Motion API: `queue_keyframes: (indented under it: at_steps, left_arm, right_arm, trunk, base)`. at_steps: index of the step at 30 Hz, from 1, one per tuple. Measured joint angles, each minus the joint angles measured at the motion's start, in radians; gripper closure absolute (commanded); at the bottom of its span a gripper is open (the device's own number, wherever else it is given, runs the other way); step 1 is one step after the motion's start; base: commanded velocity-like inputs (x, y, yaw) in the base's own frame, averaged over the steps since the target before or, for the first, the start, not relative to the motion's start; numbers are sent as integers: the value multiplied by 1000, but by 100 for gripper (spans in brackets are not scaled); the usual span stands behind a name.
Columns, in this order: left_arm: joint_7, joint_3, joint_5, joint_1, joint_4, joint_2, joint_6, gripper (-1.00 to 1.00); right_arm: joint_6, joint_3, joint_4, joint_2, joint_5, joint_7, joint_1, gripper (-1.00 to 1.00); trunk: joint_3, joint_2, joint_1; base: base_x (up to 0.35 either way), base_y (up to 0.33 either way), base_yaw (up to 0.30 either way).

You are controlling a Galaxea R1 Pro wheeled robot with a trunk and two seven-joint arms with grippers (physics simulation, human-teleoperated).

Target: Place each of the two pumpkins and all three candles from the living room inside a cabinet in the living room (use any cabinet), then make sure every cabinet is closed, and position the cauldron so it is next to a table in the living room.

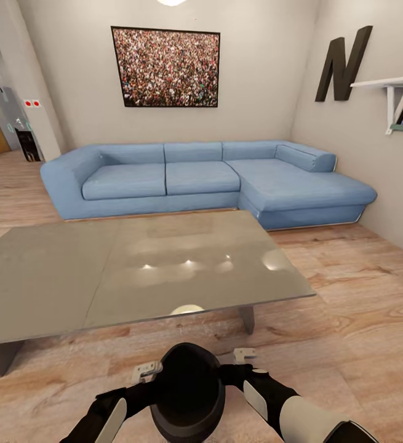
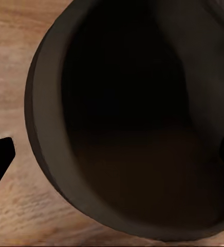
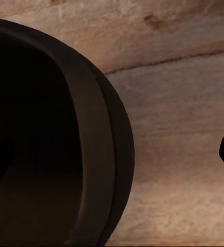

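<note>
We face a living room. Just ahead of the left pincer [image 1: 147,371] and right pincer [image 1: 245,355], a low coffee table [image 1: 133,271] with a glossy grey top stands on a light wood plank floor [image 1: 361,295]. Small lights are mirrored in the top. Well beyond it, a blue L-shaped sofa [image 1: 201,178] sits against the beige wall [image 1: 256,74], its chaise on the right pincer's side. A framed crowd photograph [image 1: 166,67] hangs above the sofa. On the right pincer's side, the wall carries a dark letter N [image 1: 343,61] and a white shelf [image 1: 389,83].

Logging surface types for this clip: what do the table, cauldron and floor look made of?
Table: glossy grey top, perhaps glass or lacquer; it mirrors ceiling lights. Cauldron: matte black, likely cast iron; no shine. Floor: light wood planks, with visible grain and knots.
</note>
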Motion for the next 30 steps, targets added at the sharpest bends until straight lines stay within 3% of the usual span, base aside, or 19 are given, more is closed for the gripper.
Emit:
queue_keyframes:
  at_steps: [6,11,13,30]
  left_arm:
    - [16,2,0,-1,-8,7,3,-100]
    - [190,5,-2,-1,-50,2,12,-100]
    - [233,6,3,0,-66,6,16,-100]
    - [266,8,-3,-1,-81,10,58,-100]
  right_arm:
    - [0,0,0,-1,0,0,0,-100]
    - [0,0,0,-1,0,-1,0,-100]
    - [0,-1,0,-1,-1,-2,0,-100]
    - [0,-1,0,-3,-5,-4,0,-100]
  trunk:
    - [19,42,-23]
    - [35,77,-43]
    - [41,91,-50]
    - [94,210,-115]
  base:
    - [-116,0,0]
    - [-9,0,0]
    - [-47,0,0]
    - [-154,0,0]
